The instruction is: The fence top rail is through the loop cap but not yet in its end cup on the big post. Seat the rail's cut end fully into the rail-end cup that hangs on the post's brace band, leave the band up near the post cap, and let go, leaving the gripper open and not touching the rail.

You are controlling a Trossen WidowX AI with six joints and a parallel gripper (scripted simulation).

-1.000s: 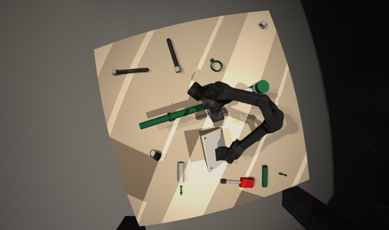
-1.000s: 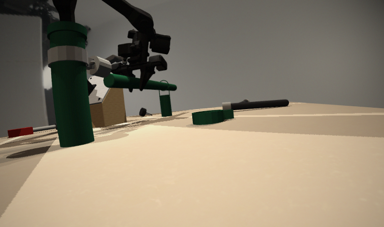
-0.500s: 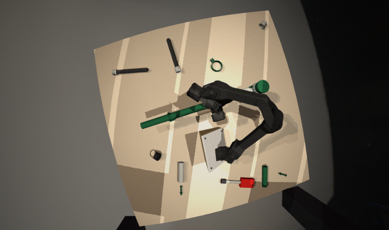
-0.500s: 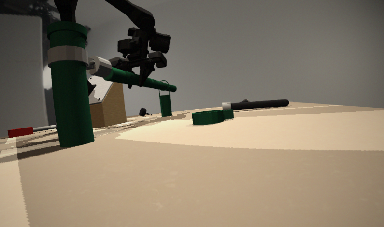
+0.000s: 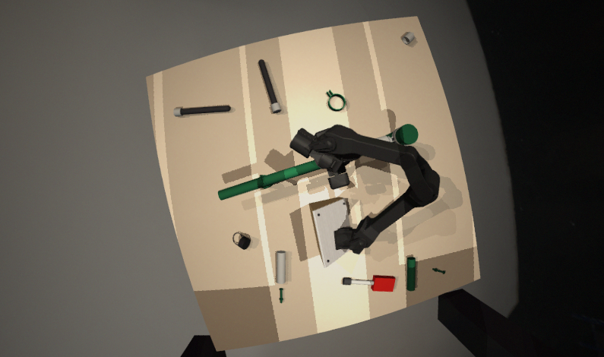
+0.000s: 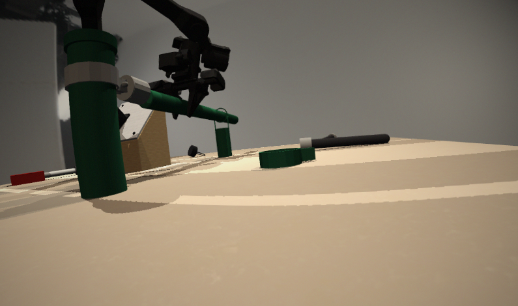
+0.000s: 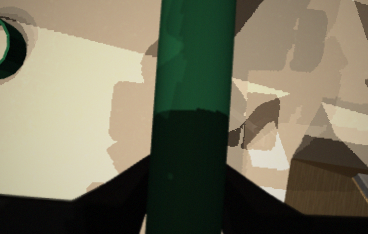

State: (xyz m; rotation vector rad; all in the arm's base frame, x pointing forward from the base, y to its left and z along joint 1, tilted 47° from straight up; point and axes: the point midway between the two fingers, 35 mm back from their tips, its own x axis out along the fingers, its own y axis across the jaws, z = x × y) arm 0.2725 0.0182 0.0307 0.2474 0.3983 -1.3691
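One green rail (image 6: pixel 184 107) pinched in the jaws, its near end at the grey cup.

Nearest in the exterior view stands the big green post (image 6: pixel 97 125), with its grey brace band (image 6: pixel 90 75) just under the post cap (image 6: pixel 90 41). At the band's 3 o'clock hangs the rail-end cup (image 6: pixel 135 89), and the rail's end meets the cup's mouth; how deep it sits cannot be told. Beyond it the gripper (image 6: pixel 194 104) clamps the rail from above, off the tabletop (image 6: pixel 290 235). Farther along, the rail passes through the loop cap (image 6: pixel 221 112) on a small green post (image 6: pixel 223 141). A loose green band (image 6: pixel 281 157) and a black pipe (image 6: pixel 348 140) lie at 3 o'clock of it.
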